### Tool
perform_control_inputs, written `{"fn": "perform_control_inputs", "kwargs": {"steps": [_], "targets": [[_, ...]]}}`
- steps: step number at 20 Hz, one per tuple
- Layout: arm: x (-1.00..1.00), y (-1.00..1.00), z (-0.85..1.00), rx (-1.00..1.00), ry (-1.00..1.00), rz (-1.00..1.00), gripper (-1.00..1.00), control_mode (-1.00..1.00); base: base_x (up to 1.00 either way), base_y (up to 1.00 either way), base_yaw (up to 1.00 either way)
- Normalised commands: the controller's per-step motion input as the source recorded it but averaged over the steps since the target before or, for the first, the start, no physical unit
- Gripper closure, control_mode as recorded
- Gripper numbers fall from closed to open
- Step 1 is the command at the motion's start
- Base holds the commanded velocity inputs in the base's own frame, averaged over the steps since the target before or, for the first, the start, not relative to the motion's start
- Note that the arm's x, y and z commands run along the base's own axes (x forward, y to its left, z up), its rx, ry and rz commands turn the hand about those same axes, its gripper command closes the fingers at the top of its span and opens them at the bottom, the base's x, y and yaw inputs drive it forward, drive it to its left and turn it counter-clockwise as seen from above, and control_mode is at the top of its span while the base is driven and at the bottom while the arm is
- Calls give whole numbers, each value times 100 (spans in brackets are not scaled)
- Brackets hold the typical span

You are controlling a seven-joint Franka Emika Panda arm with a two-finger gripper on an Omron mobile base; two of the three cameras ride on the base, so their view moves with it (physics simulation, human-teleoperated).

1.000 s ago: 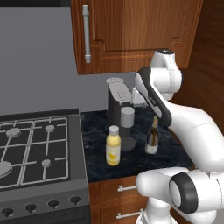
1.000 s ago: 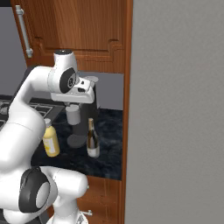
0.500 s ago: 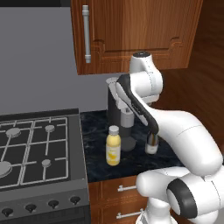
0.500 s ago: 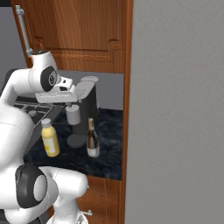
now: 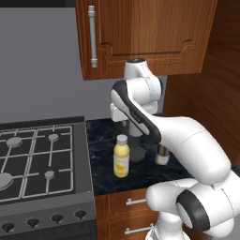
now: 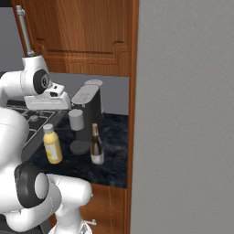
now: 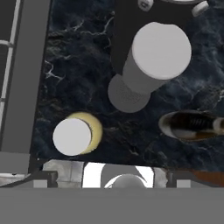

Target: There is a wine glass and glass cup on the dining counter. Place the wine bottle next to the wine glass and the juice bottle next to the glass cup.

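- Two bottles stand upright on the small black counter (image 5: 140, 176) beside the stove (image 5: 37, 159), both free of the robot.
- The juice bottle (image 6: 52, 144) is near the counter's front edge. In the left base view it sits at about 9 o'clock from the wine bottle (image 5: 162, 155), with a clear gap between them.
- The wine bottle (image 6: 96, 145) stands just in front of the dark coffee machine (image 6: 89, 107). In the left base view the arm covers most of it.
- The coffee machine's grey spout head is at roughly 11 o'clock from the wine bottle in the right base view.
- The gripper (image 6: 49, 104) hangs above the counter, over the juice bottle and apart from it. I cannot tell how wide its jaws stand.
- Looking down from the hand, the juice bottle's cap (image 7: 72, 136) lies at 8 o'clock from centre. The wine bottle (image 7: 192, 126) is at 3 o'clock and the spout head at 1 o'clock.
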Motion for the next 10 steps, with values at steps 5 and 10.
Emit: {"fn": "perform_control_inputs", "kwargs": {"steps": [5,10], "targets": [[-3,24,-26,8,0,0,-100,-100,0,0,0],[5,13,-34,1,0,0,-100,-100,0,0,0]]}}
